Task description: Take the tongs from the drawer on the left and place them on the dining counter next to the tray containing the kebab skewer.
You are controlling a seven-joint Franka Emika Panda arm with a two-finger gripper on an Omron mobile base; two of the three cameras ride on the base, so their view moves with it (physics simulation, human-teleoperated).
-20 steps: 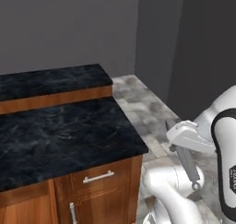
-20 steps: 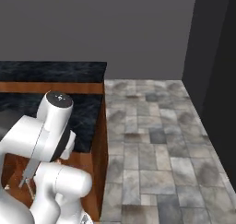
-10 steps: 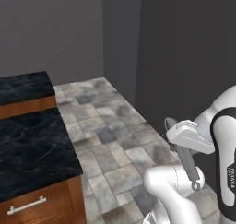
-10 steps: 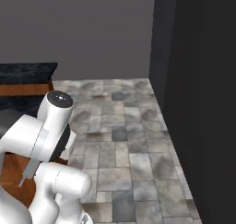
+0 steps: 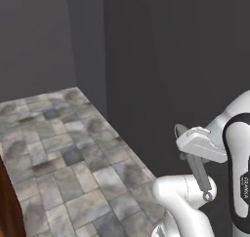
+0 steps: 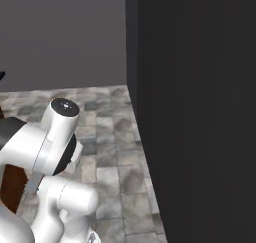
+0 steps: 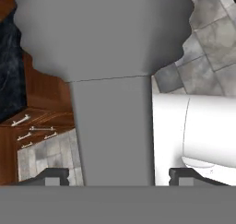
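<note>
The tongs (image 5: 197,170) sit in the end effector (image 7: 117,174), whose fingers stand wide with the grey metal between them. In the left base view their long axis runs steeply, from the end effector down and to the right; the ring end (image 5: 208,196) points downward, just beside the robot's white body. In the hand view they show as a broad grey column between the two dark fingertips (image 7: 55,174). Below lies the floor (image 5: 63,148) of grey stone tiles, with a dark wall (image 5: 171,60) close alongside. In the hand view, off to one side, stands a wooden cabinet (image 7: 41,94) with silver bar handles, topped by a black marble bench (image 7: 9,71).
</note>
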